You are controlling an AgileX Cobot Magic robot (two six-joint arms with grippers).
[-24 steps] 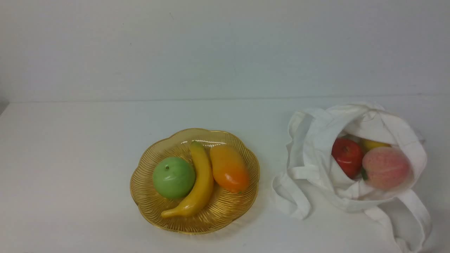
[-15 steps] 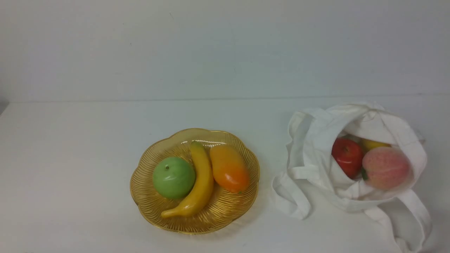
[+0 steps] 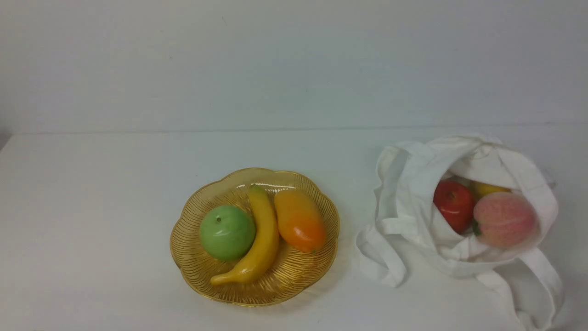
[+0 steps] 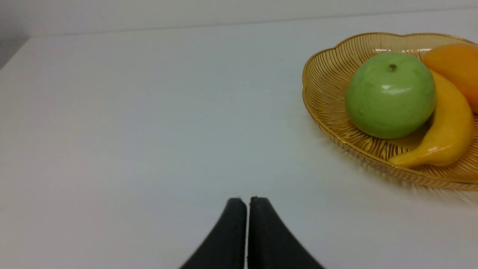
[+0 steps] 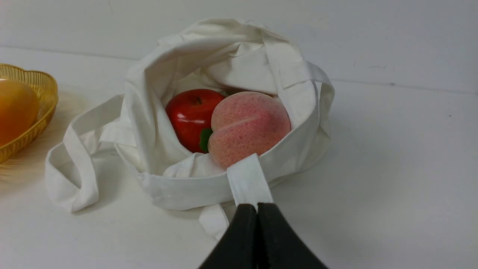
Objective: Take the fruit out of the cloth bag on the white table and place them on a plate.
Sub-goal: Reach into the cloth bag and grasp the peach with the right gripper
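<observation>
The white cloth bag (image 3: 413,202) lies open at the right of the white table (image 3: 92,193). Inside it are a pink peach (image 3: 504,219), a red apple (image 3: 454,203) and a small yellow fruit (image 3: 488,188). The right wrist view shows the bag (image 5: 149,112), the peach (image 5: 248,127) and the apple (image 5: 190,116). The amber plate (image 3: 193,271) sits at the table's middle. My right gripper (image 5: 257,207) is shut and empty, just short of the bag's near strap. My left gripper (image 4: 248,200) is shut and empty over bare table, apart from the plate (image 4: 328,93). Neither gripper shows in the front view.
On the plate lie a green apple (image 3: 227,232), a banana (image 3: 259,239) and an orange mango (image 3: 299,219). The bag's long straps (image 3: 537,285) trail toward the table's front right. A pale wall (image 3: 294,64) stands behind the table.
</observation>
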